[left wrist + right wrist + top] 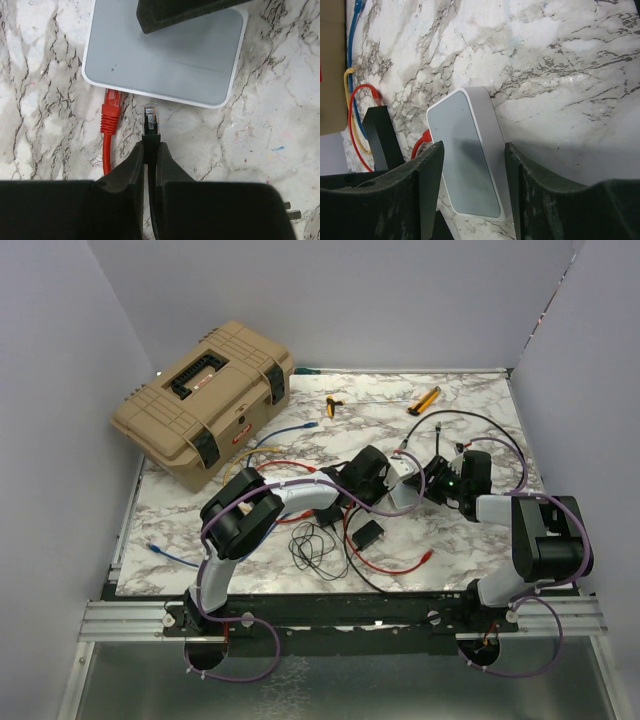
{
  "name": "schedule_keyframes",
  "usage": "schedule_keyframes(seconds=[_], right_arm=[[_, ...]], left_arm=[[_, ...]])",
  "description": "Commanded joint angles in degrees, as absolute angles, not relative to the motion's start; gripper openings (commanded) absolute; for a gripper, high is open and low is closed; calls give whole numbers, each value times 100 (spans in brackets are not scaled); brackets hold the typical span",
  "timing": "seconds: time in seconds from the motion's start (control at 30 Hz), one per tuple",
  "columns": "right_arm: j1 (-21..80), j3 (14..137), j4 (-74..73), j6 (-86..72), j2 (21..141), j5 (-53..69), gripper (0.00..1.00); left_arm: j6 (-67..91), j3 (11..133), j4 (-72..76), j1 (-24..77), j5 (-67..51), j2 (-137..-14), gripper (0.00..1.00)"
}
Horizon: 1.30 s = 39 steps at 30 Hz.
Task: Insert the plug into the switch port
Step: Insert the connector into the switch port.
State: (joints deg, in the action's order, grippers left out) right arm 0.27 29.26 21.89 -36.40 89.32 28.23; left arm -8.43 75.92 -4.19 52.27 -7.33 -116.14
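Top view: we are working at the switch [402, 496], centre frame. Left wrist: our left gripper [150, 146] is pinching the black plug [151, 119] just below the switch's edge and aligning it; next, a straight push. Right wrist: our right gripper [475, 148] is straddling the switch; whether it is clamping, we cannot tell.

A marble-patterned tabletop [480, 530] carries everything. At its far left corner a tan toolbox [205, 400] sits skewed, lid shut. Along the far edge lie two small tools, well apart — an orange-and-black one [331, 406] and a yellow-and-black one [424, 401]. A blue cable [285, 432] runs out from beside the toolbox. Near the middle lies a flat white-grey switch box [165, 60], with a red plug [110, 112] meeting its near edge. Nearer the front are a small black adapter block [368, 534], a loose tangle of thin black cord [315, 540] just left of it, and a red cable [390, 568] curving past — all flat on the marble.
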Motion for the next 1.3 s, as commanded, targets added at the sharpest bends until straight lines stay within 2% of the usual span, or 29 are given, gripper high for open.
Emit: schedule_keyframes(seconds=[0.0,0.37,0.63,1.27], right_arm=[[26,2830,2149,-3568,9105,2965,56],[26,2825,2156,-3575,9106,2976,56],[26,2821,2150,-3576,9088,2983,56],[26,2812,2193,-3586,9101,3012,56]], left_arm=[[-931,7606,-162,5245,-987,-11435,0],[-878,7706,-347,5239,-1023,-11596,0],[-800,7847,-695,5244,-593,-11677,0],[-834,8270,-1103,5287,-891,-12030,0]])
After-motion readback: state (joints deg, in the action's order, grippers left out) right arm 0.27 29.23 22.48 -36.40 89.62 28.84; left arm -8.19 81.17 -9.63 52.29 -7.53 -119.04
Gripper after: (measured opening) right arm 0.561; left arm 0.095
